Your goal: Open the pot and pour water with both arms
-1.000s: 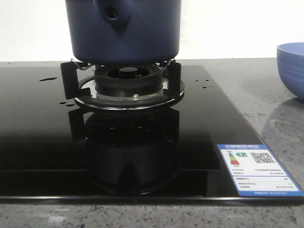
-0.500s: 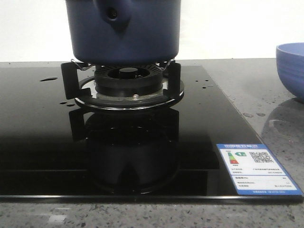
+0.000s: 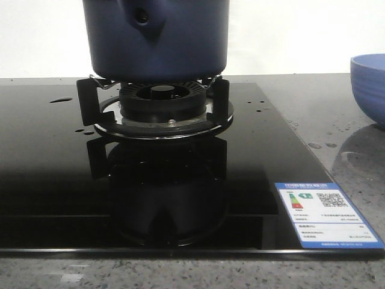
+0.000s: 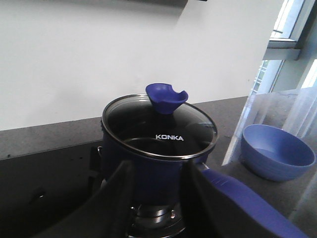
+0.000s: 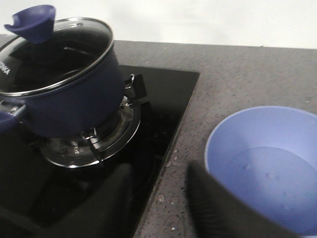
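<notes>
The navy-blue pot (image 3: 156,39) stands on the gas burner (image 3: 161,108), its handle bracket with the round hole facing the front camera. In the left wrist view the pot (image 4: 148,168) wears a glass lid (image 4: 161,131) with a blue knob (image 4: 167,97), and its long blue handle (image 4: 242,198) runs off to one side. My left gripper (image 4: 158,171) is open, its dark fingers short of the pot wall and apart from it. My right gripper (image 5: 159,173) is open over the cooktop edge, between the pot (image 5: 64,99) and the bowl (image 5: 267,168). Water shows as small drops (image 3: 314,145) on the counter.
The light blue bowl (image 3: 370,84) stands on the grey counter to the right of the black glass cooktop (image 3: 54,174). A blue-and-white label (image 3: 328,214) is stuck on the cooktop's front right corner. Black pan supports (image 3: 87,102) ring the burner. A white wall rises behind.
</notes>
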